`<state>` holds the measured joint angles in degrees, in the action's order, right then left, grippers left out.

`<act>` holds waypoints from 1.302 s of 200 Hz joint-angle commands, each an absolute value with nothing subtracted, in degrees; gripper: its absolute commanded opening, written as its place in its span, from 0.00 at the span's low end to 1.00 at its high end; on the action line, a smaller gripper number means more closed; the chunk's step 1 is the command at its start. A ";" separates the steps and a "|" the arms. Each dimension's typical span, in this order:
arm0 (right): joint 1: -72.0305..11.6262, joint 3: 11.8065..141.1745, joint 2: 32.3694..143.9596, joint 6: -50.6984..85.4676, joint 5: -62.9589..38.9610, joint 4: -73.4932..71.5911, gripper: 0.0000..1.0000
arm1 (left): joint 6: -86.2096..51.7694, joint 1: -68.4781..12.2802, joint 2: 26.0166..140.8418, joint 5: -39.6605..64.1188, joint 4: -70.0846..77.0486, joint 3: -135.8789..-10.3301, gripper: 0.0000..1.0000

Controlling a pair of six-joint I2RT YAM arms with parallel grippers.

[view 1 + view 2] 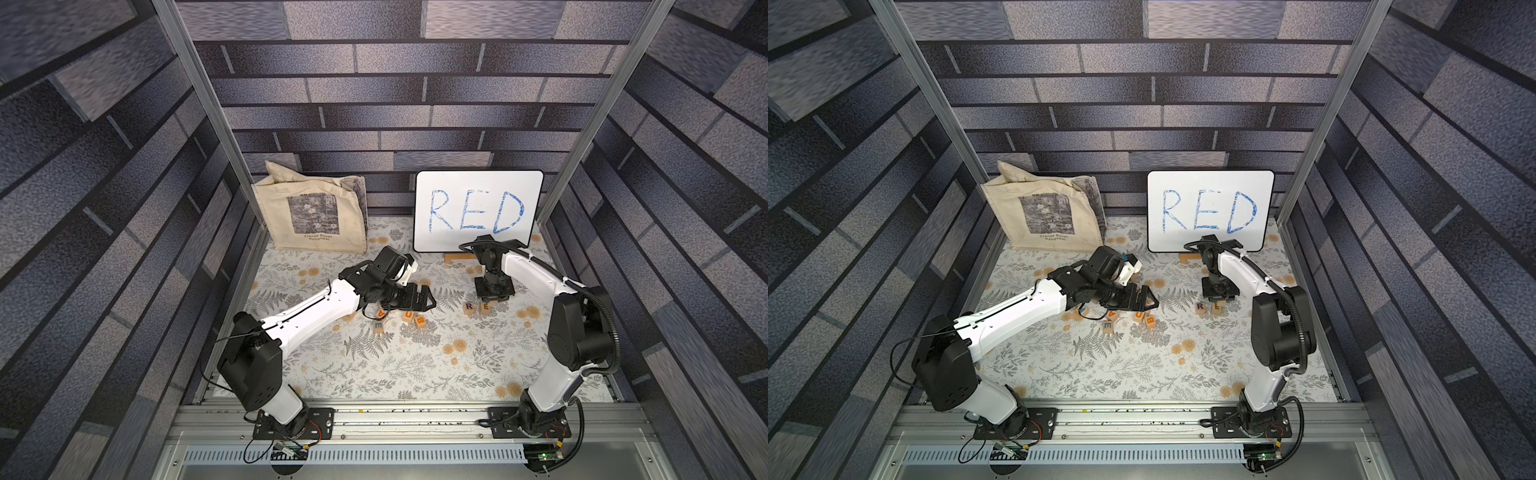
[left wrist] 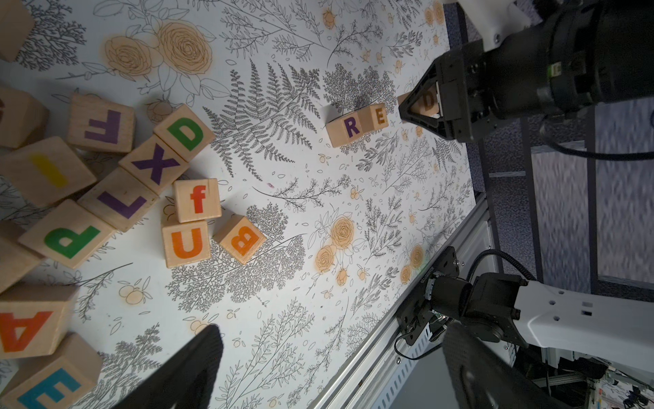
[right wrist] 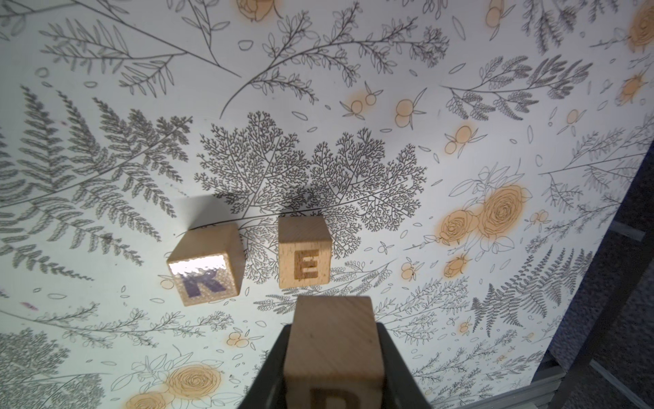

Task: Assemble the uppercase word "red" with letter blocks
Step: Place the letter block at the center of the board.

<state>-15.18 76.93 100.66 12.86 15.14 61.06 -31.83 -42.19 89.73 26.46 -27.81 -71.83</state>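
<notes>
Spreading under all: the floral-printed table cover [image 1: 374, 374], white with grey ferns and orange roses, served as the work floor for both arms.
Board: a white rectangular board [image 1: 478, 208] leaned at the back wall with "RED" handwritten in blue. I judged it to be the model to copy, turned toward the arms.
Bag: a cream cloth tote bag [image 1: 311, 216] stood near the board and carried a grey picture and the print "Claude Monet Nymphéas". It seemed to have no part in the word.
Left gripper: the black left gripper [image 1: 430, 297] hung over the heap, fingers spread wide with nothing between them, probably kept clear of the row.
Right gripper: the black right gripper [image 3: 332, 368] pinched the pale wooden cube with an orange D [image 3: 332, 340] by two opposite sides, so the letter face stayed readable.
Heap: a loose heap of spare wooden letter cubes [image 2: 141, 184] showed F, X, L, f, U, B, P, I, A and E. A cube with a green D [image 2: 185, 132] lay among them.
Row: the pale wooden cube with a purple R [image 3: 205, 272] and the pale wooden cube with an orange E [image 3: 304, 255] stood side by side on the cover, with a narrow gap.
Place of the orange D: it was just beside the E, at the end of the row. I could not tell whether it touched the cover.
Stage: the last letter was in hand, and I judged that only setting it down and release were missing.
</notes>
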 commanded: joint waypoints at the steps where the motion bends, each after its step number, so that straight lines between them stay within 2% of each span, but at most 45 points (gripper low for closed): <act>1: -13.83 75.62 100.34 12.03 16.69 60.22 0.13 | -29.95 -42.50 90.60 27.78 -28.56 -74.07 1.00; 127: -8.45 73.44 103.56 10.82 16.52 56.75 0.14 | -28.04 -42.27 94.38 29.08 -31.13 -78.51 1.00; 260: -5.56 72.14 107.57 10.63 11.10 53.35 0.16 | -27.42 -40.89 95.17 29.62 -32.17 -79.10 1.00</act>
